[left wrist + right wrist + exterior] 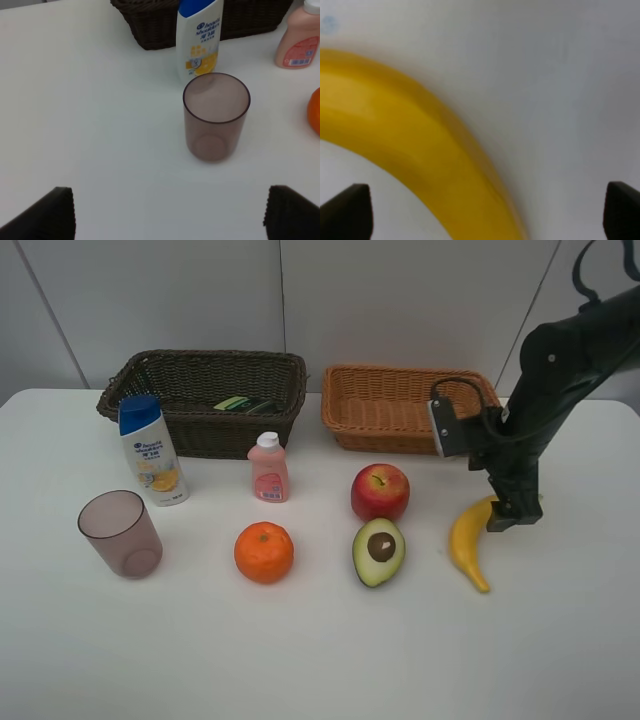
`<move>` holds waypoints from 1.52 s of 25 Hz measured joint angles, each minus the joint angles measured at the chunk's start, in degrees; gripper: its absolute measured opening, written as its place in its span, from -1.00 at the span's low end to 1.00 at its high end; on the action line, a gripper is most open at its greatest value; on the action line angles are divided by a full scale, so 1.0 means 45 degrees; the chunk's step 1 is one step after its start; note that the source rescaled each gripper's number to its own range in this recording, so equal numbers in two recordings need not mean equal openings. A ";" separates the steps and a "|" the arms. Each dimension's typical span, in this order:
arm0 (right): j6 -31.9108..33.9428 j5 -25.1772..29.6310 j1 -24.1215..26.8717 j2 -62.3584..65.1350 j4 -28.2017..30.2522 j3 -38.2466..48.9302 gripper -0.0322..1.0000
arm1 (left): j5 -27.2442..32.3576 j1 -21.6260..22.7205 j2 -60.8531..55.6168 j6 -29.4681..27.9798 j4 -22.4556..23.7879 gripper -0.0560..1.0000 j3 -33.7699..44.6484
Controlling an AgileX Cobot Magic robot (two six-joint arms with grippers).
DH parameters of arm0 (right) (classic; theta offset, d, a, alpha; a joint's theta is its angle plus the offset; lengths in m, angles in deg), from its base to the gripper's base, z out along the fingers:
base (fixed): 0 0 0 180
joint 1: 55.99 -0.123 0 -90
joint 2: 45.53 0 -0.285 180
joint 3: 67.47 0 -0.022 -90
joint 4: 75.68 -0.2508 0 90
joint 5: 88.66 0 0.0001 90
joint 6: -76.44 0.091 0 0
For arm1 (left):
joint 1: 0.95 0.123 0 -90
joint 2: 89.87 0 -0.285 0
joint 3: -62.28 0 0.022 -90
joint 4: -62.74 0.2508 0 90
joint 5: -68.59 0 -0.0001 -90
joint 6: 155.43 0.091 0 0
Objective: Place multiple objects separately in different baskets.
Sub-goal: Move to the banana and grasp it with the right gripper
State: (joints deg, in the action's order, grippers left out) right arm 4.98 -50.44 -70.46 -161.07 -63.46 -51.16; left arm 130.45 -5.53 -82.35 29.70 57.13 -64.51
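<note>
Right pincer open over the banana, left pincer open near the cup

The right gripper (510, 515) is low over the end of the banana (468, 540) that points toward the baskets. Its jaws are spread wide and the wrist view shows the yellow fruit curving between them, not clamped. The banana lies on the white table (300, 660), in front of the light tan basket (400, 405). The left gripper (170, 217) is also wide open and holds nothing, with the mauve cup (216, 116) upright on the table ahead of it.

The apple (380, 491) stands in front of the tan basket, with the halved avocado (379, 551) just beside it, cut face up. The orange (264, 552) sits to the left of the avocado. The pink bottle (269, 469) and the shampoo bottle (152, 450) stand upright in front of the dark brown basket (200, 390). A green striped item lies inside that basket
</note>
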 joint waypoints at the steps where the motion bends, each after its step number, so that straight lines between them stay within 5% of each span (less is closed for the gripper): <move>1: 0.0000 -0.0117 0.0000 -0.0101 0.0084 0.0005 0.94 | 0.0000 0.0000 0.0000 0.0000 0.0000 1.00 0.0000; 19: -0.0027 -0.0760 0.0147 -0.0952 0.0337 0.0137 0.92 | 0.0000 0.0000 0.0000 0.0000 0.0000 1.00 0.0000; 23: -0.0027 -0.0710 0.0147 -0.1107 0.0291 0.0137 0.53 | 0.0000 0.0000 0.0000 0.0000 0.0000 1.00 0.0000; 31: -0.0027 -0.0279 0.0147 -0.1223 0.0254 0.0137 -0.94 | 0.0000 0.0000 0.0000 0.0000 0.0000 1.00 0.0000; 38: -0.0027 -0.0155 0.0147 -0.1223 0.0253 0.0137 -0.93 | 0.0000 0.0000 0.0000 0.0000 0.0000 1.00 0.0000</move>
State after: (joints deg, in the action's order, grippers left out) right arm 4.86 -51.14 -69.80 -166.57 -62.32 -50.54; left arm 130.45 -5.53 -82.35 29.70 57.13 -64.51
